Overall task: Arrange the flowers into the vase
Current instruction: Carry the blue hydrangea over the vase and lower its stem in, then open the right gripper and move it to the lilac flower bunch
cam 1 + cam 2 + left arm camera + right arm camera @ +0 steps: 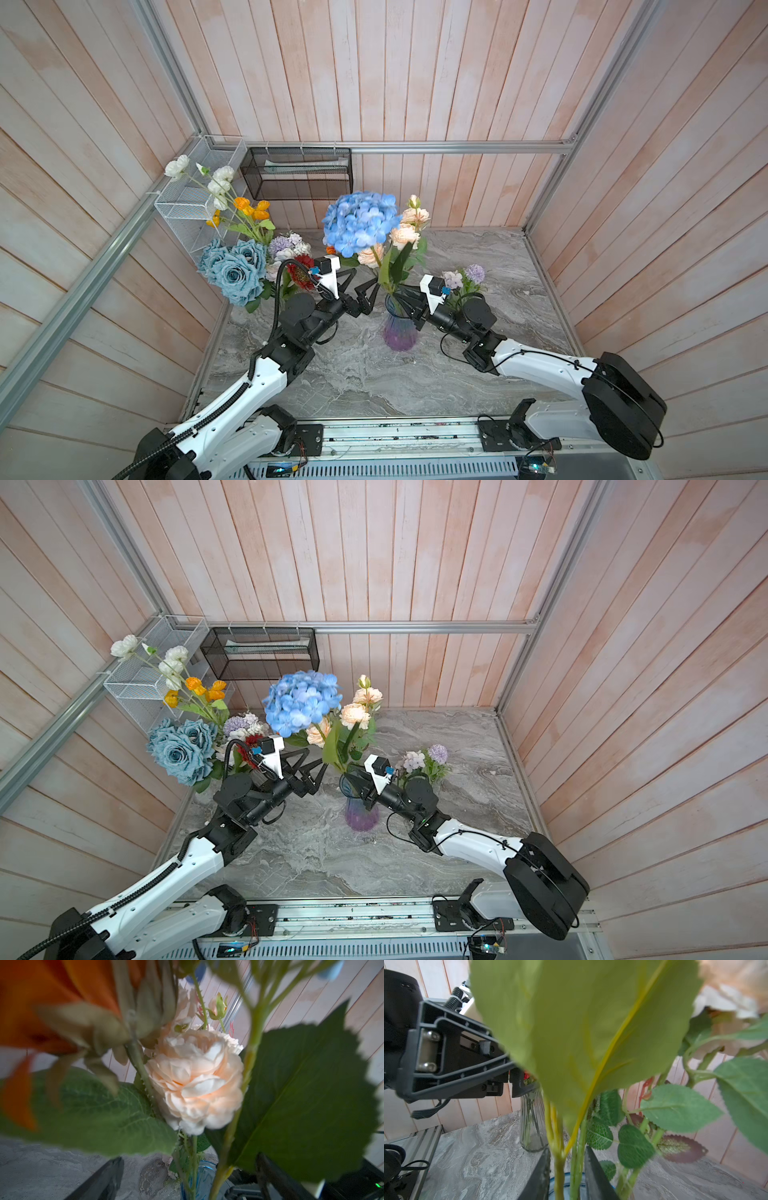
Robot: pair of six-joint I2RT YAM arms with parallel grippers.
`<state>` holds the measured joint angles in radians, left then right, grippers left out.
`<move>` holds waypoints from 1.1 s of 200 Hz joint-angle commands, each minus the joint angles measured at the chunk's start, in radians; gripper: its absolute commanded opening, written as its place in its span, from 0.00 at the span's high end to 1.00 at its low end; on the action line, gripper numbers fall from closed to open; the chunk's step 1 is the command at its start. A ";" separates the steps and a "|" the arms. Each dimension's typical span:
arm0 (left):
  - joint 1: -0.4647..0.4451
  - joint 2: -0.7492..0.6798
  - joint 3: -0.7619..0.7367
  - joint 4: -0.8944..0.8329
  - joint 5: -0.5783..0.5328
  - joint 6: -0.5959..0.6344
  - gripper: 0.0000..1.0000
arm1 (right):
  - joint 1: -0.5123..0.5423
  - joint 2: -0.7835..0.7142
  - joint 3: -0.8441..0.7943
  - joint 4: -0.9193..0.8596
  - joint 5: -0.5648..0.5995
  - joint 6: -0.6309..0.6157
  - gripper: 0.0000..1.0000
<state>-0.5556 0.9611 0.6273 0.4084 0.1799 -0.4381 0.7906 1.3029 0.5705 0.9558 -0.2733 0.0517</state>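
The blue-to-purple glass vase [400, 328] [362, 812] stands mid-table and holds the blue hydrangea [360, 222] and the peach roses [405, 235] [195, 1084]. My right gripper [405, 297] [568, 1149] sits just above the vase mouth. Its jaws stand a little apart on either side of two green stems [559, 1159], with a gap showing, so it is open. My left gripper [365, 277] [189, 1158] is wide open and empty, left of the stems at leaf height. Dusty-blue roses [235, 266], poppies [226, 195] and a red sunflower [301, 270] stand at the left.
The left bunches stand in a clear glass vase [532, 1122]. A lilac-white spray [465, 278] lies behind my right wrist. A white wire basket [195, 199] and a black mesh basket [297, 172] hang on the back walls. Large leaves [591, 1032] fill both wrist views.
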 commanded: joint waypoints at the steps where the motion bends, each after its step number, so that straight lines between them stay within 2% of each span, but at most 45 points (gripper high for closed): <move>1: -0.004 -0.001 0.028 0.017 0.010 0.013 0.00 | 0.005 -0.026 0.000 -0.026 0.014 -0.023 0.70; 44: -0.005 0.004 0.029 0.016 0.007 0.016 0.00 | 0.005 -0.053 0.002 -0.052 0.026 -0.040 0.69; 75: -0.005 0.009 0.027 0.009 0.001 0.019 0.00 | 0.005 -0.128 0.003 -0.108 0.050 -0.045 0.66; 102: -0.006 0.013 0.017 -0.002 -0.005 0.025 0.00 | 0.003 -0.235 0.008 -0.200 0.130 -0.029 0.59; 127: -0.005 0.013 0.007 -0.010 -0.010 0.026 0.00 | -0.018 -0.322 0.035 -0.367 0.225 -0.025 0.54; 149: -0.004 0.010 -0.003 -0.013 -0.004 0.026 0.00 | -0.074 -0.371 0.056 -0.528 0.290 0.016 0.53; 198: -0.009 0.014 -0.018 -0.007 0.009 0.023 0.00 | -0.255 -0.412 0.054 -0.837 0.384 0.209 0.53; 220: -0.011 0.021 -0.028 0.009 0.009 0.016 0.00 | -0.351 -0.387 0.045 -0.973 0.353 0.300 0.53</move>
<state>-0.5594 0.9733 0.6212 0.3981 0.1787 -0.4301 0.5133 0.8986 0.6052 0.2169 0.0559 0.2146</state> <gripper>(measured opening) 0.999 0.466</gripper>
